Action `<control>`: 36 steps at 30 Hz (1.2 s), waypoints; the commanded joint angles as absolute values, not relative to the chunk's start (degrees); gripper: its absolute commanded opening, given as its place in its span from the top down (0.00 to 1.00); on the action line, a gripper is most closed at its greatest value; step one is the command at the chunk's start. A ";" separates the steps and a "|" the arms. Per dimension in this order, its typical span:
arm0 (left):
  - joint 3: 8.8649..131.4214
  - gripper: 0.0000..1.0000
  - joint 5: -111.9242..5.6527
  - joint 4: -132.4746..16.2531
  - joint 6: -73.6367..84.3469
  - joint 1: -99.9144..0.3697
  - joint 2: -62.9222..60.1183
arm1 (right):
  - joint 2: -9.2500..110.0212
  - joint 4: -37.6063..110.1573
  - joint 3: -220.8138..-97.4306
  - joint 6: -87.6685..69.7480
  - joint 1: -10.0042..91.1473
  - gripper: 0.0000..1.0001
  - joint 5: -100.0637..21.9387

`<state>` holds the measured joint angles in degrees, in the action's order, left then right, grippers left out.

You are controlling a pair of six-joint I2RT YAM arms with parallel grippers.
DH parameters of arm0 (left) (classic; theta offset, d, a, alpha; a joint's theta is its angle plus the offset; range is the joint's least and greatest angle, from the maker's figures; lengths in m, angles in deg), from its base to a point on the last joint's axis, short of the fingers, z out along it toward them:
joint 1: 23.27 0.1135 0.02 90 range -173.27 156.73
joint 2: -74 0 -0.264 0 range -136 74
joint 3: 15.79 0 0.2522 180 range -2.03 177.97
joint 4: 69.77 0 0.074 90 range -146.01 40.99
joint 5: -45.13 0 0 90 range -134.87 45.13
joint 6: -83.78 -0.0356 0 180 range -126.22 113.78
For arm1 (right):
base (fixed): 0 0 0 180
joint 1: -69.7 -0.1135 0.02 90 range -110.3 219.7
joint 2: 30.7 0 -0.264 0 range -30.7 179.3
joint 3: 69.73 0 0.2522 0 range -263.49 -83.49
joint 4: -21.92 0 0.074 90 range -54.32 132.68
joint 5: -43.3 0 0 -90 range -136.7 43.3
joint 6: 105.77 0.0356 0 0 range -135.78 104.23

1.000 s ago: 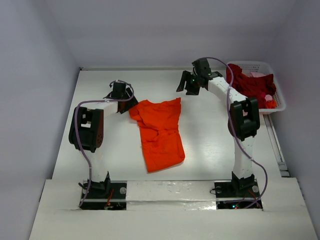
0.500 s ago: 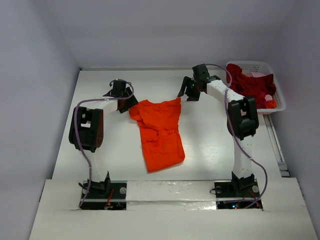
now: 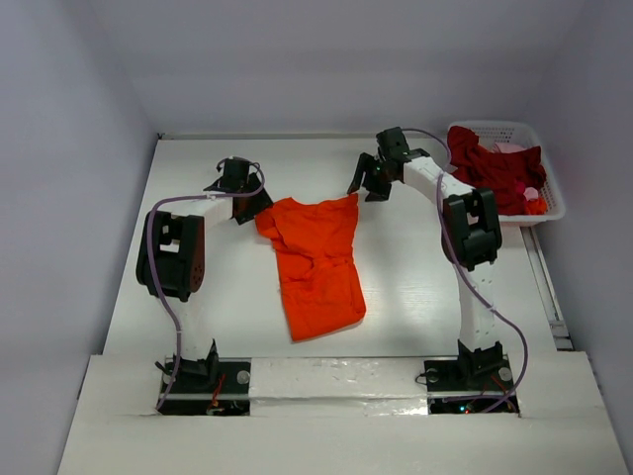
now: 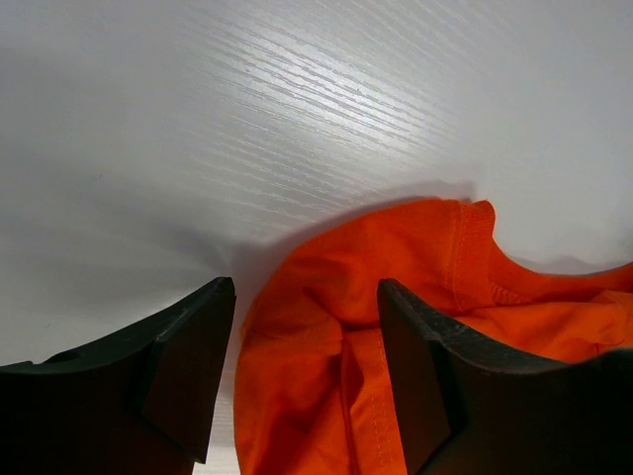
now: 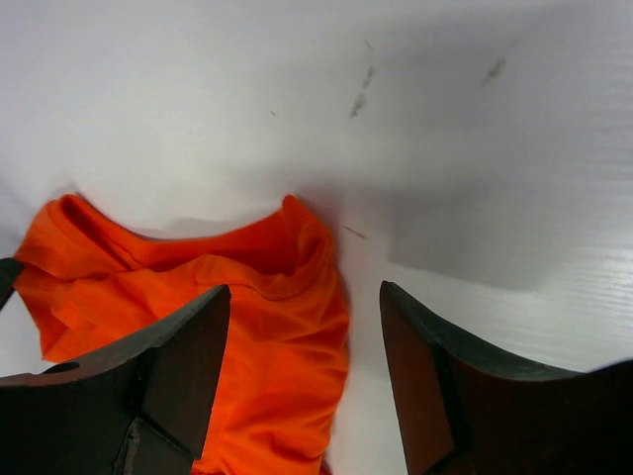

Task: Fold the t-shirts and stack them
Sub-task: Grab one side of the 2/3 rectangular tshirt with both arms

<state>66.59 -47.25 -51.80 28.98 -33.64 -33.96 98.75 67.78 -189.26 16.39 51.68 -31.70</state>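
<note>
A bright orange t-shirt (image 3: 315, 259) lies crumpled on the white table (image 3: 415, 287), its far edge between the two grippers. My left gripper (image 3: 249, 205) is open at the shirt's far left corner; in the left wrist view that corner (image 4: 336, 336) lies between the spread fingers (image 4: 188, 366). My right gripper (image 3: 368, 182) is open at the shirt's far right corner; in the right wrist view the cloth (image 5: 277, 327) lies between its fingers (image 5: 188, 366), nearer the left one. Dark red shirts (image 3: 495, 168) and a pinkish one (image 3: 509, 148) fill the basket.
A white lattice basket (image 3: 549, 188) stands at the back right of the table. Small dark scuff marks (image 5: 358, 103) show on the table beyond the right gripper. Grey walls close in the back and sides.
My right gripper has come down from above the table to the shirt's far right corner. The left gripper and the shirt have barely moved.
</note>
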 commanded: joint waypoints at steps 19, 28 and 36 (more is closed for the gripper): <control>68.64 0.44 -46.98 -49.94 28.84 -33.29 -32.34 | 99.82 67.32 -192.30 16.48 50.80 0.34 -29.39; 69.16 0.44 -46.98 -49.50 28.76 -33.29 -32.34 | 99.65 66.79 -191.24 16.83 49.14 0.36 -28.95; 69.17 0.44 -46.98 -49.24 28.49 -33.29 -31.90 | 101.49 68.55 -195.19 15.52 49.13 0.40 -30.35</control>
<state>66.81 -47.27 -49.94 28.95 -33.64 -33.96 101.03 68.59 -191.71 16.54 49.40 -29.84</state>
